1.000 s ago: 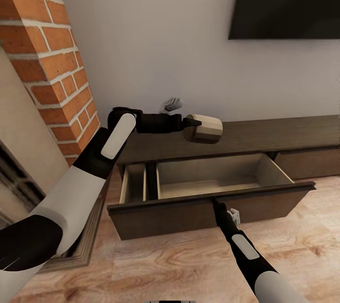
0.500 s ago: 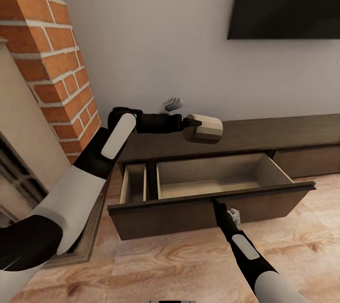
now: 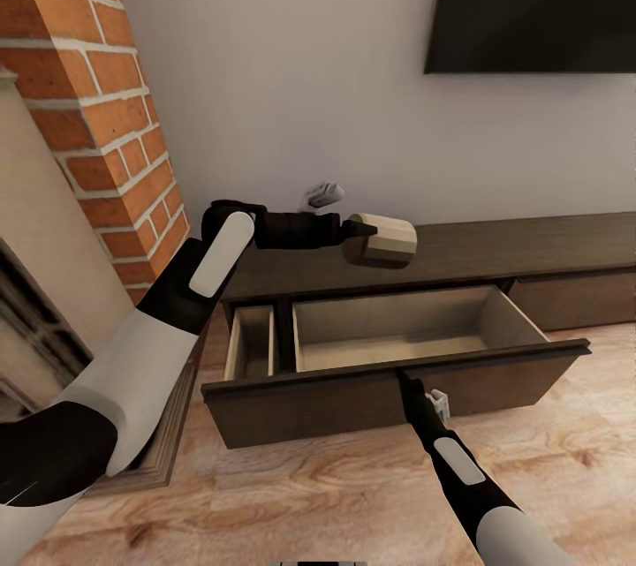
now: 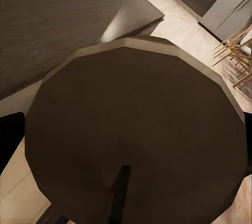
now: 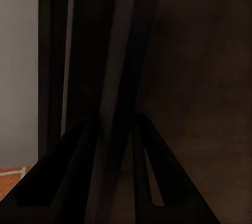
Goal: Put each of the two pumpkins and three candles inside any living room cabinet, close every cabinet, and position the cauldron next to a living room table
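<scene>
At frame centre my left gripper [image 3: 353, 230] has its jaws clamped on a candle [image 3: 382, 241], long axis sideways, directly above the open drawer [image 3: 397, 332], while my right gripper [image 3: 405, 381], jaws' state unreadable, touches the drawer's front.

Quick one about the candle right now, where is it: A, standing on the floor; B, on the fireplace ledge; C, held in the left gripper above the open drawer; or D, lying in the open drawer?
C: the left gripper holds the candle sideways in the air over the open drawer, in front of the cabinet top.
</scene>
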Motion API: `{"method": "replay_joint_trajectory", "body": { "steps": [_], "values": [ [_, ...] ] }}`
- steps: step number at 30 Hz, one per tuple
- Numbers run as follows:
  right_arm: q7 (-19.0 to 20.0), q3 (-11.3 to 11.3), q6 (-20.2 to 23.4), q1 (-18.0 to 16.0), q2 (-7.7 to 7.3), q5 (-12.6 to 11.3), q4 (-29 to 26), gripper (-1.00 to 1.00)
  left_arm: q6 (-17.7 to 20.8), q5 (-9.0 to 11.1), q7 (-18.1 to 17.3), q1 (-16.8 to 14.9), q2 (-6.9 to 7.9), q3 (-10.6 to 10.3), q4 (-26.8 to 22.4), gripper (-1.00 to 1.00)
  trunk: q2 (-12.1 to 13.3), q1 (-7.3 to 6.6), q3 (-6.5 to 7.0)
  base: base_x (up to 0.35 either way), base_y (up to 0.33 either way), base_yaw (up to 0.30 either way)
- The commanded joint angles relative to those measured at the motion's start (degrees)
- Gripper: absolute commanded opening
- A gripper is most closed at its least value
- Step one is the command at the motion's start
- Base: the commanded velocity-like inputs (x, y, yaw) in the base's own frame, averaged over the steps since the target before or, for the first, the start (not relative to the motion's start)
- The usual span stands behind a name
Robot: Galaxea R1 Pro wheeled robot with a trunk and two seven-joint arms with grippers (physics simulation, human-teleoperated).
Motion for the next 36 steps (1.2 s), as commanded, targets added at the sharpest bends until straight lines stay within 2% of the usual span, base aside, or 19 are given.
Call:
{"method": "replay_joint_trajectory", "body": {
  "steps": [1, 27, 28, 36],
  "values": [
    [0.6, 4.0, 0.4, 0.0, 0.05, 0.0, 1.5, -1.0, 0.1, -0.5, -0.5, 0.0, -0.01, 0.0, 0.0, -1.0, 0.0, -0.01, -0.05, -0.017, 0.0, 0.0],
    [0.5, 4.0, 0.3, 0.0, 0.05, 0.0, 1.5, -1.0, 0.2, -0.5, -0.5, 0.0, -0.01, 0.0, 0.1, -1.0, 0.0, -0.01, -0.05, -0.015, 0.0, 0.0],
    [0.5, 4.0, 0.3, 0.0, 0.05, 0.0, 1.5, 1.0, 0.1, -0.5, -0.5, 0.0, -0.02, 0.0, 0.1, -1.0, 0.0, -0.01, -0.05, 0.0, 0.0, 0.0],
    [0.5, 3.8, 0.4, 0.0, 0.05, 0.0, 1.5, 1.0, 0.1, -0.5, -0.5, 0.0, 0.0, 0.0, 0.1, -1.0, 0.0, -0.01, -0.05, 0.0, 0.0, 0.0]
  ]
}}
